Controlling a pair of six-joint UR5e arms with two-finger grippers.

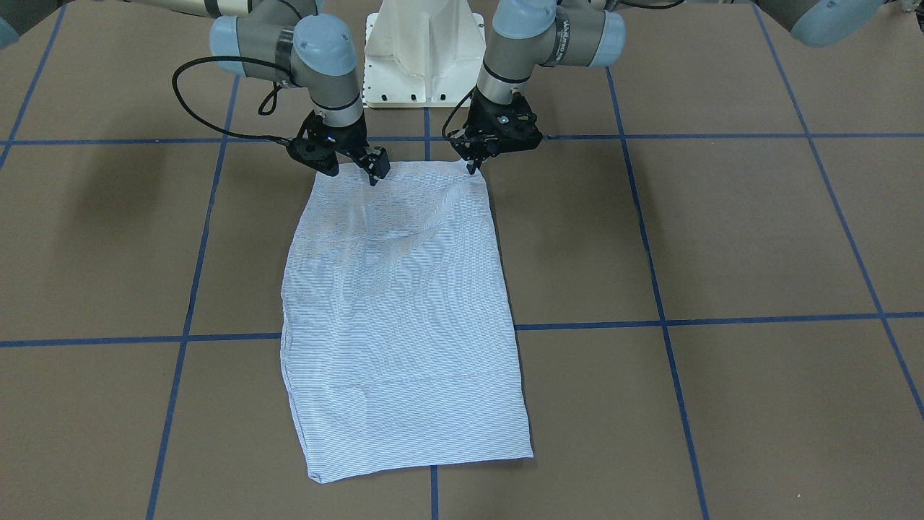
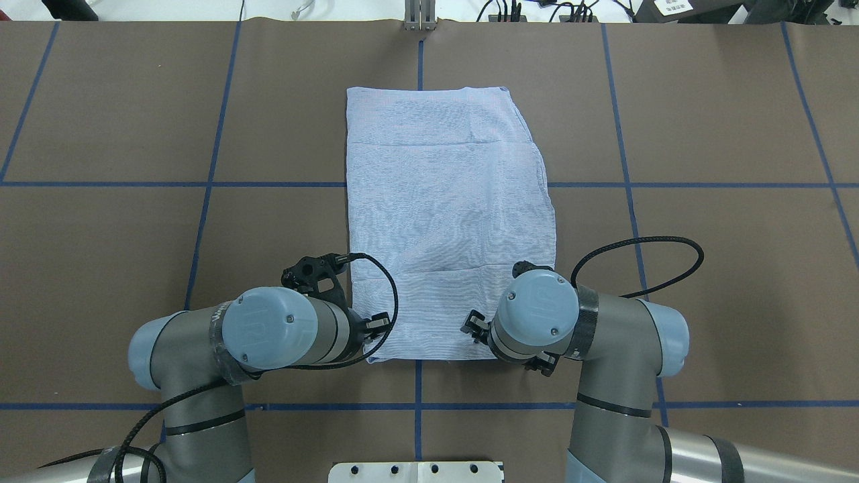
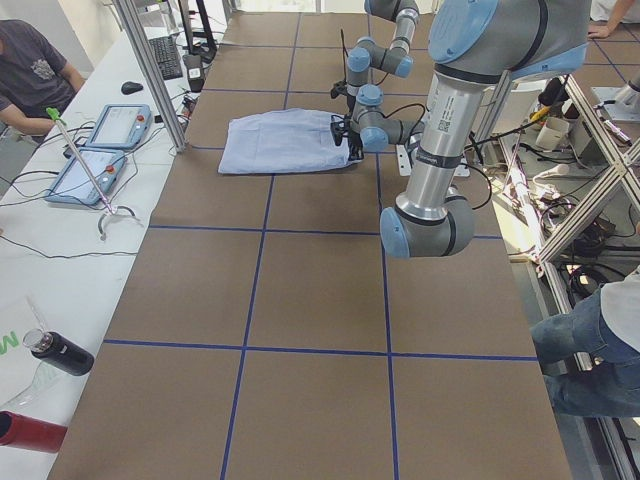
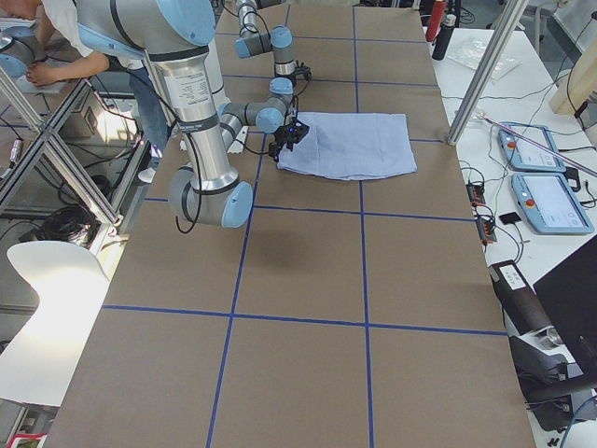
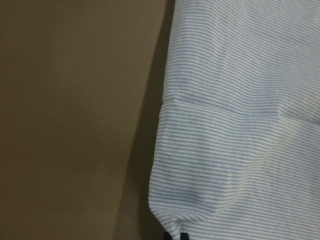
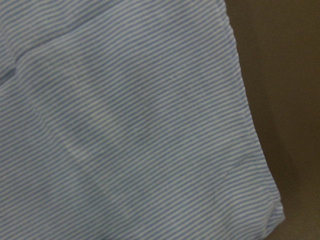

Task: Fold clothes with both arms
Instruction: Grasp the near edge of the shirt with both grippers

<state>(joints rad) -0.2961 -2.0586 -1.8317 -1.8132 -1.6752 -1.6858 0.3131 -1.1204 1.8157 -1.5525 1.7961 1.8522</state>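
Striped shirt [image 1: 401, 310] lies flat, folded into 1 long rectangle, in the middle of the bench [image 1: 722, 238], short ends toward the robot-side and operator-side edges. At 1 robot-side corner the left hand [image 1: 473, 170] has its tips together, pinching puckered cloth. Along that same edge the right hand [image 1: 375, 172] touches the cloth; apart or together, cannot tell.

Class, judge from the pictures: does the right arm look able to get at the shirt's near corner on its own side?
Probably yes. The right pincer sits on the shirt by that corner, with nothing between them. Whether it grips the cloth cannot be told.
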